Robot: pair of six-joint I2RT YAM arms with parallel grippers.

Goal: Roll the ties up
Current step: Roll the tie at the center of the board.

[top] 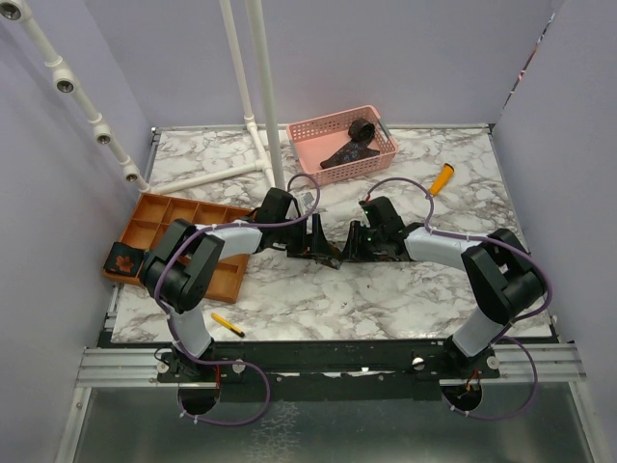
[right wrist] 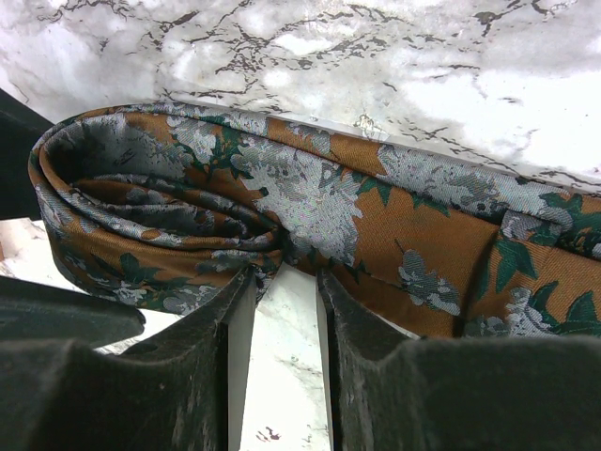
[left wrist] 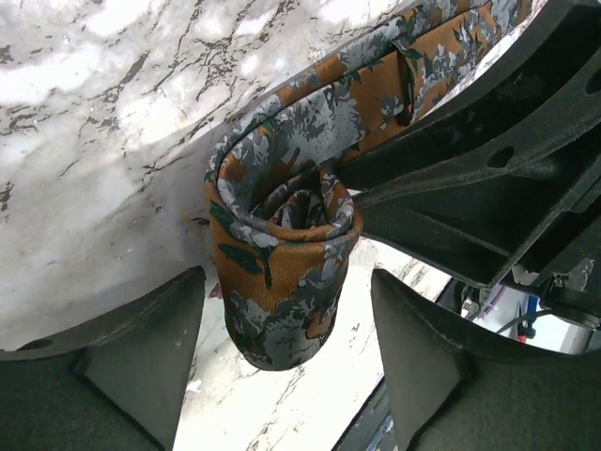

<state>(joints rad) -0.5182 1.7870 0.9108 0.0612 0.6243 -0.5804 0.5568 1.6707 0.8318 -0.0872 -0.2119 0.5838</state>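
Walls close the tabletop (top: 386, 299) on the left, back and right. Its near edge meets the rail where the arms are bolted. A white pipe frame (top: 255, 106) takes up the back left. The widest bare marble lies in front of the two tools, towards the near edge, with only a pen (top: 228, 324) at its near left. More bare marble lies to the right, near an orange handle (top: 441, 179) at the back right.

The tie (left wrist: 282, 272) lies at the middle of the tabletop between the tools. One end is wound into a coil and the rest runs away flat. The left tool (left wrist: 289, 282) is open, with a finger on each side of the coil and a clear gap on one side. The right tool (right wrist: 274, 282) has its fingers nearly together, with a small gap between their tips.

A pink basket (top: 308, 130) at the back centre holds a rolled tie (top: 362, 130) and a flat tie (top: 345, 154). An orange tray (top: 164, 217) of compartments sits by the left wall, partly under the left arm. A dark roll (top: 122, 258) with an orange pattern sits at the tray's near left corner.
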